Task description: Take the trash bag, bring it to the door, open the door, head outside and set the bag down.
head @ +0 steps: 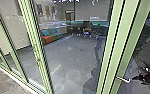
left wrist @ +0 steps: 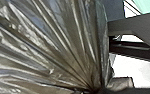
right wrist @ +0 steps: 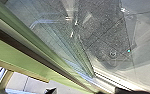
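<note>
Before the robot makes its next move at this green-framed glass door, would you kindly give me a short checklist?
1. Trash bag gathered at the left gripper: ok.
2. Whole bag free of tears: cannot tell, only part shows.
3. Door handle in sight: ok.
4. Right gripper gripping the handle: cannot tell, it looks close.
5. Way ahead free of green frames: not ok, they stand upright across it.
</note>
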